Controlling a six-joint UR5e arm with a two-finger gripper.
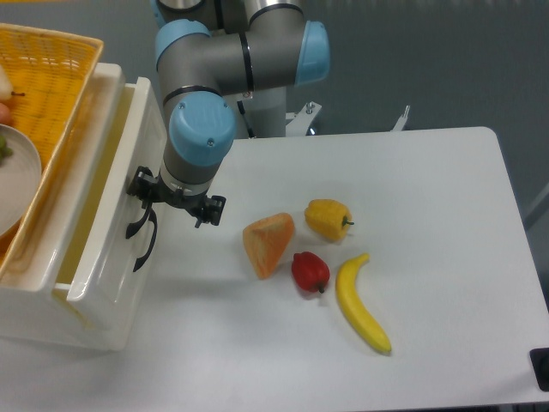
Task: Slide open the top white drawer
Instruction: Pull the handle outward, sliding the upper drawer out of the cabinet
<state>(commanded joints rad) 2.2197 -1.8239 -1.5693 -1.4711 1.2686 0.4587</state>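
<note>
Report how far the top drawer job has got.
Done: the top drawer already stands out from the cabinet, a gap showing along its inside.
In hand: the gripper is at the upper handle.
Left: whether it must slide further I cannot tell; then let go.

bare table (446,215) right — orange wedge (268,243) near pincer (176,199)

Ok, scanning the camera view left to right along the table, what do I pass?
top white drawer → claw at its black handle → orange wedge → red pepper → banana. The yellow pepper overlaps the red one's span, so I skip it.
</note>
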